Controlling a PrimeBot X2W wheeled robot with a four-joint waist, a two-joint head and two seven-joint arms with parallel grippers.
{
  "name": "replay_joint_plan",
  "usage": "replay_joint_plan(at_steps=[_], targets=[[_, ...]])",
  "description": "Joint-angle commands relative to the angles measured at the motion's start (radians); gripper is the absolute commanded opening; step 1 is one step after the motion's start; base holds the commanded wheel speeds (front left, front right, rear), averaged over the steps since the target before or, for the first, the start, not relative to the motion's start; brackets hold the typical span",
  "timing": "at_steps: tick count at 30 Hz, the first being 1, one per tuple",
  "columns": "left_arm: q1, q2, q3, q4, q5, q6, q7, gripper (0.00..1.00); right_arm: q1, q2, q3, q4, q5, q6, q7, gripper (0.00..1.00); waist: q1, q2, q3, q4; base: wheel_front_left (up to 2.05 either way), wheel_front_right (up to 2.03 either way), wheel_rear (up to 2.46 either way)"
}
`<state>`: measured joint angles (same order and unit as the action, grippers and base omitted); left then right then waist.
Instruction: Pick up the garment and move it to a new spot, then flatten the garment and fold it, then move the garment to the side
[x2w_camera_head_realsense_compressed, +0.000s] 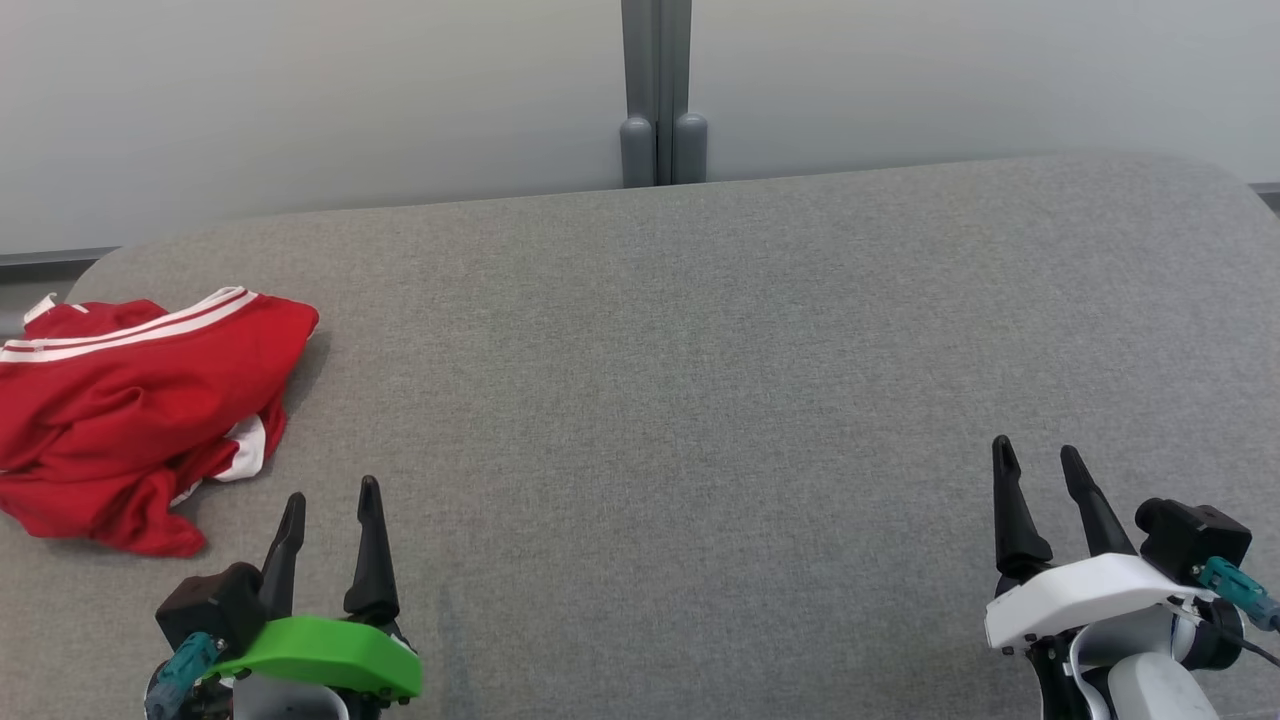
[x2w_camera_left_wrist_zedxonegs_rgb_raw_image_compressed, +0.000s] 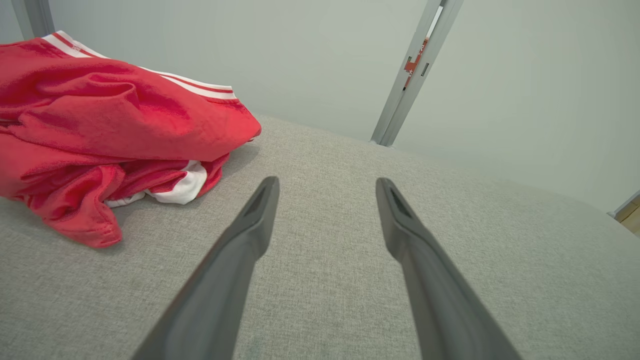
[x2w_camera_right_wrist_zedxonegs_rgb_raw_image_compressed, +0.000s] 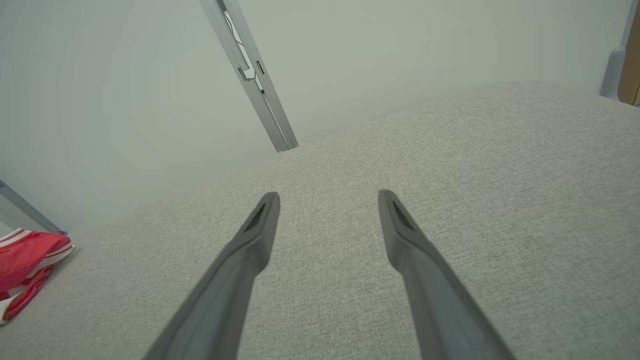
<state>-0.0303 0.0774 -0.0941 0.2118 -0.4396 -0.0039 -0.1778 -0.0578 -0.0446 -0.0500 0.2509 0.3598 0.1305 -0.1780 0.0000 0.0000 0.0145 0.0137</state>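
Presently: red garment (x2w_camera_head_realsense_compressed: 140, 400), white-striped, crumpled in a heap at the left edge of the grey counter (x2w_camera_head_realsense_compressed: 700, 400); left pincer (x2w_camera_head_realsense_compressed: 331, 490) released and empty just beside it, right pincer (x2w_camera_head_realsense_compressed: 1034, 446) likewise released, well apart. Pick-up not yet begun, by my reckoning: best to bite a thick fold near the heap's top so it lifts whole. Nothing bars the reach; a grey post (x2w_camera_head_realsense_compressed: 657, 90) stands behind the counter.

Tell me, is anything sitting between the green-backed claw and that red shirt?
Nothing visible does. The open left gripper sits just beside the crumpled red garment, with plain grey surface between them.
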Motion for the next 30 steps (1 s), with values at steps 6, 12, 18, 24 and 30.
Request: replay_joint_plan(at_steps=[6,12,18,24,30], targets=[[0.012,0.002,0.006,-0.013,0.063,0.009,-0.021,1.00,-0.010,-0.006,-0.001,-0.001,-0.070,0.000,-0.022,1.00,0.0000,0.0000,0.001,0.004,0.00,0.00,0.00],[0.018,-0.003,0.013,-0.020,0.099,0.012,-0.034,1.00,-0.011,-0.006,0.002,0.003,-0.115,0.000,-0.034,1.00,0.0000,0.0000,0.004,0.005,0.00,0.00,0.00],[0.019,-0.007,0.017,-0.020,0.133,0.012,-0.047,1.00,-0.011,-0.007,0.004,0.000,-0.155,0.000,-0.047,1.00,0.0000,0.0000,0.004,0.006,0.00,0.00,0.00],[0.022,-0.010,0.026,-0.028,0.168,0.014,-0.059,1.00,-0.010,-0.007,0.004,-0.011,-0.192,0.000,-0.058,1.00,0.0000,0.0000,0.004,0.006,0.00,0.00,0.00],[0.027,-0.013,0.034,-0.032,0.193,0.017,-0.070,1.00,-0.008,-0.007,0.007,-0.021,-0.231,0.000,-0.069,1.00,0.0000,0.0000,0.002,0.005,0.00,0.00,0.00]])
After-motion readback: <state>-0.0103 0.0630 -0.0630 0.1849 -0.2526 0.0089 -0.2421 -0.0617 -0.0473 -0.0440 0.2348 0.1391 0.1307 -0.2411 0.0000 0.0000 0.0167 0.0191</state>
